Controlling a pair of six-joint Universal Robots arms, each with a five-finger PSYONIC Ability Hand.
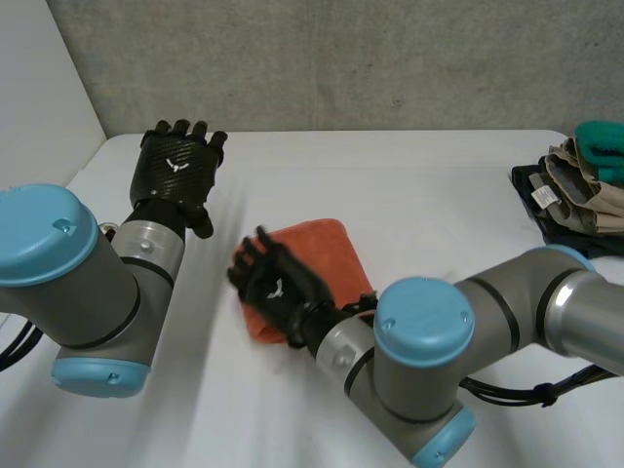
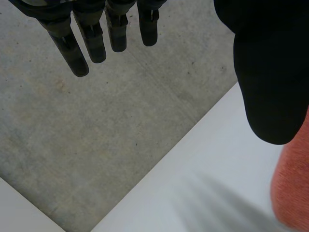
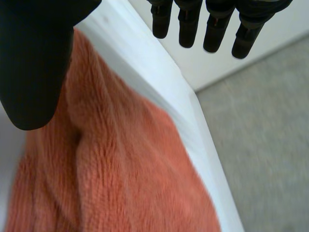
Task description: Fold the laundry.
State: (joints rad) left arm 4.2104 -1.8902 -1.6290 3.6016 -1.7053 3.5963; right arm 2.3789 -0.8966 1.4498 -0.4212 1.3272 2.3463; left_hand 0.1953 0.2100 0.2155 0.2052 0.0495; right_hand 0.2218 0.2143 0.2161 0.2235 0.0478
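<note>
1. Orange towel (image 1: pixel 327 249), folded to a rough square, lies flat near the middle of the white worktop (image 1: pixel 419 185).
2. Over the towel's near-left part is the right hand (image 1: pixel 278 285). Its fingers are straight and spread with the thumb apart, so it is released and grasps nothing. Can't tell whether it touches the cloth.
3. In the right wrist view the towel (image 3: pixel 130 179) lies under the palm and thumb (image 3: pixel 34 63), with a soft crease across its looped pile. The fingers (image 3: pixel 217 29) point out past the towel's edge, and a strip of worktop (image 3: pixel 145 63) runs alongside.
4. At the worktop's left side the left hand (image 1: pixel 175 166) is held up, well apart from the towel. Its fingers are straight and point toward the back wall (image 1: pixel 341 58) — released, empty.
5. In the left wrist view the fingers (image 2: pixel 96 41) are straight against the grey concrete wall (image 2: pixel 96 135). A rounded edge of the towel (image 2: pixel 292 188) shows near the thumb (image 2: pixel 270 72), beside bare worktop (image 2: pixel 207 169).
6. A pile of laundry (image 1: pixel 575 190) sits at the worktop's right edge, well apart from the towel: beige cloth on a dark piece, with a teal item (image 1: pixel 603 141) on top.
7. The right arm (image 1: pixel 487 312) reaches in from the right along the near side, and the left arm (image 1: pixel 68 263) is at the left — grey joints, light-blue caps.
</note>
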